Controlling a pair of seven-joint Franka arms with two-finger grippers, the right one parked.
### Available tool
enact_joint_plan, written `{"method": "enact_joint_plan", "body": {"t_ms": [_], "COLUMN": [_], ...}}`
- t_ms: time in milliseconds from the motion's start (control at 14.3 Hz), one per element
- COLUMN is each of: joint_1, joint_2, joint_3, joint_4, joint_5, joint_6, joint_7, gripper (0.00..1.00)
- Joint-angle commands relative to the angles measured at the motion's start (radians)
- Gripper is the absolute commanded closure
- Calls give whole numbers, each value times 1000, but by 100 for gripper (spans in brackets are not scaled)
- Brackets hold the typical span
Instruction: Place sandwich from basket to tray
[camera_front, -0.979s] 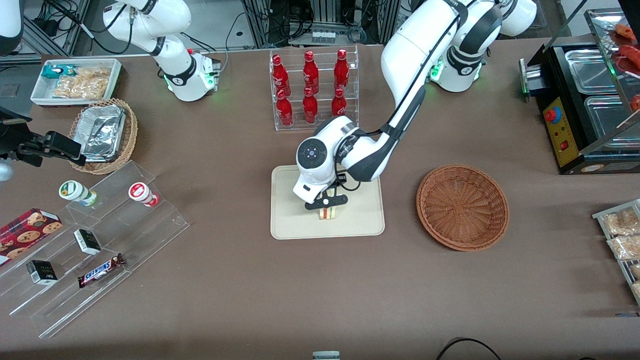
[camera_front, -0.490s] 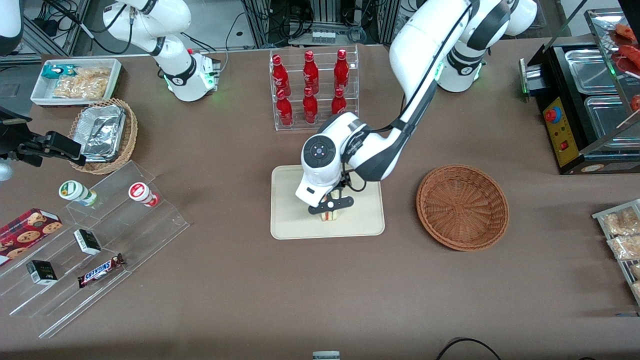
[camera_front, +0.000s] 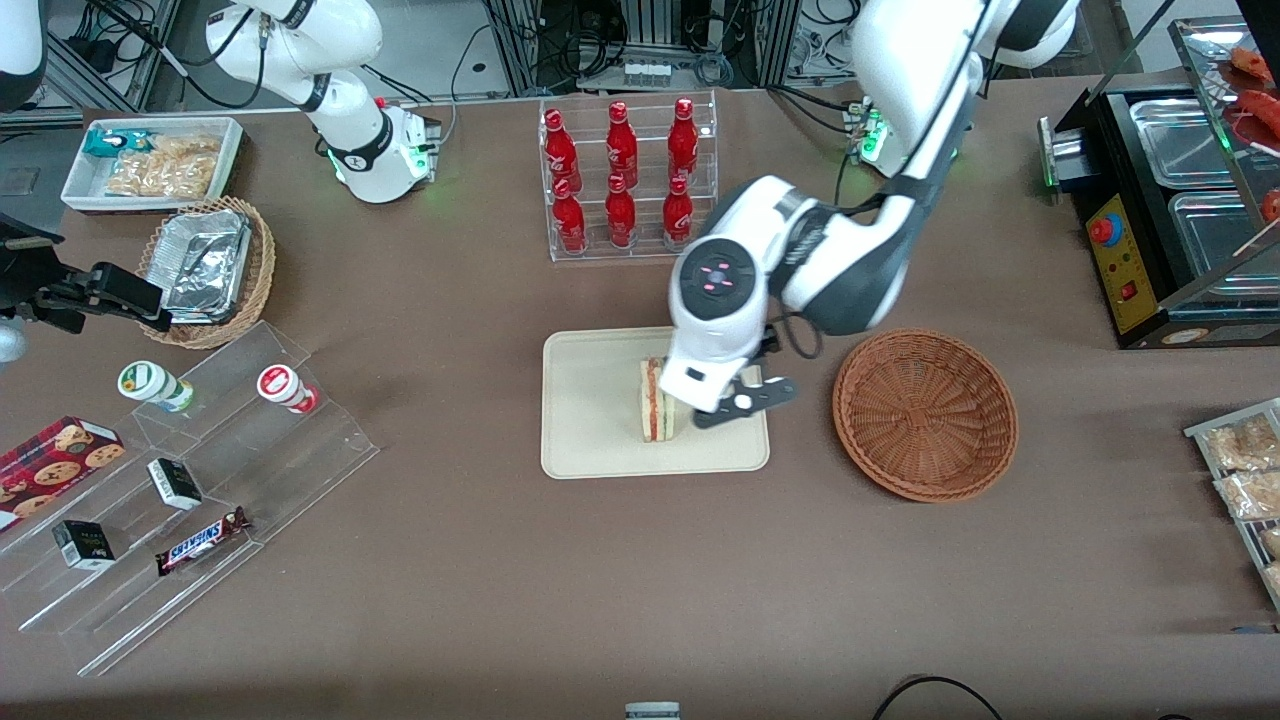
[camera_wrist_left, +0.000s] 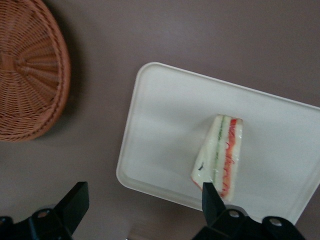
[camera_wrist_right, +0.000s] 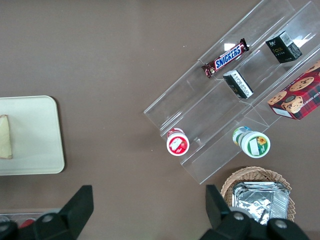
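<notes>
Lying on the tray (camera_front: 600, 440) is the sandwich (camera_front: 657, 400), its striped red-orange and green cut edge turned upward, resting free with nothing touching it. The left arm's gripper (camera_front: 745, 400) hangs above the tray's edge on the side facing the basket (camera_front: 925, 415), just beside the sandwich and apart from it, its fingers (camera_wrist_left: 212, 200) spread wide and holding nothing (the wrist camera shows the two dark tips well apart, with the tray's rim and bare brown counter (camera_front: 600, 580) between them). The basket, reddish-brown wicker, sits on the counter near the tray toward the working arm's end, a strip of counter between the two. Farther from the front camera than the tray stands a clear rack of red bottles (camera_front: 622, 175). Toward the parked arm's end of the counter I can see a lighter wicker basket holding foil containers (camera_front: 205, 265), a white bin of snack packets (camera_front: 155, 165) farther from the front camera than that, and a stepped clear display stand (camera_front: 190, 490) with a chocolate bar (camera_front: 202, 540), two small dark boxes, two round-lidded cups and a red cookie box (camera_front: 55, 455) on or beside it. At the working arm's end sits a black appliance with metal pans (camera_front: 1180, 200).
</notes>
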Motion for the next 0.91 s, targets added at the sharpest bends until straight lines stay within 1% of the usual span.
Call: {"method": "enact_joint_plan", "body": {"t_ms": [0, 350, 629, 699, 839], "joint_1": [115, 288, 370, 405, 469], "joint_2": [-135, -278, -404, -432, -471], "joint_3": [-4, -4, -4, -10, -53], "joint_4": [-142, -279, -380, -395, -398], "joint_5": [-5, -12, -9, -9, -9], "joint_6": [-7, -10, -39, -52, -106], "joint_7": [113, 326, 470, 527, 622], "gripper": [0, 0, 0, 0, 0]}}
